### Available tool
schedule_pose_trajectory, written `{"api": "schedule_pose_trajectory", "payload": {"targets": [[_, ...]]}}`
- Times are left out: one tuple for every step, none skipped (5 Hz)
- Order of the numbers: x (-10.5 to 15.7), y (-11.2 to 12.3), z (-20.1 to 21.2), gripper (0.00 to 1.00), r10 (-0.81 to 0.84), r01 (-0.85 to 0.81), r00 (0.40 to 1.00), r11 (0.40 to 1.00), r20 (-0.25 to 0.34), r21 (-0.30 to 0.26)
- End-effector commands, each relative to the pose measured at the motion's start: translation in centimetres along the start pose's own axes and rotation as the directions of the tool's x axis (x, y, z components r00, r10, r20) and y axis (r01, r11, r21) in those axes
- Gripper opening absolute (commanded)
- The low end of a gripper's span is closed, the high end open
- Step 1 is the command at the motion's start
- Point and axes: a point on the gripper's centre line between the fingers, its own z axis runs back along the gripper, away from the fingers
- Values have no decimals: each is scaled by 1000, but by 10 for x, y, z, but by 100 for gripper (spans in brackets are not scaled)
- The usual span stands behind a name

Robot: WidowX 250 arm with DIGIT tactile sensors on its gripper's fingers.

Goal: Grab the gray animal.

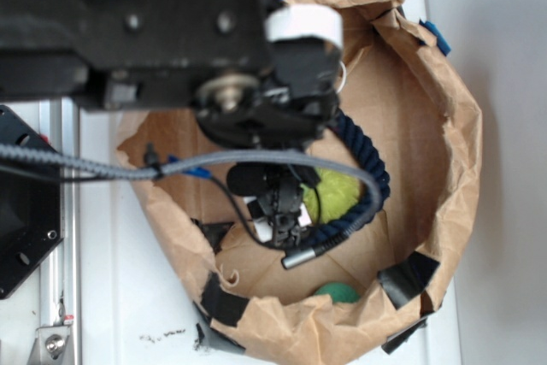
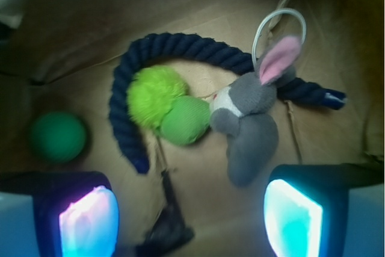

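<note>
The gray animal [image 2: 248, 126] is a small gray plush rabbit with a white face patch and a pink-lined ear. It lies on the brown paper floor in the wrist view, right of centre, touching the lime-green plush [image 2: 167, 105]. My gripper [image 2: 189, 218] is open and empty above the floor. Its glowing pads [image 2: 89, 221] stand wide apart, and the rabbit's lower end lies just above and left of the right pad. In the exterior view the arm hides the rabbit; the gripper [image 1: 282, 215] hangs inside the paper bin.
A dark navy rope [image 2: 174, 49] curves round the green plush and passes behind the rabbit. A green ball [image 2: 57, 136] lies at the left. A white loop [image 2: 280, 25] sits by the rabbit's ear. The crumpled brown paper wall [image 1: 444, 126] rings everything.
</note>
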Motion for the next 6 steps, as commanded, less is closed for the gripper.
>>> {"api": "schedule_pose_trajectory", "payload": {"targets": [[24,19,-17,100,81,-96,985,991,152,96],[28,25,-29,100,117,-132,983,986,141,106],[26,28,-35,100,27,-40,995,989,95,143],[20,33,-36,100,-114,105,993,976,38,190],[21,43,-43,100,-206,204,978,940,-23,272],[21,60,-56,100,-189,207,978,914,-86,348]]}}
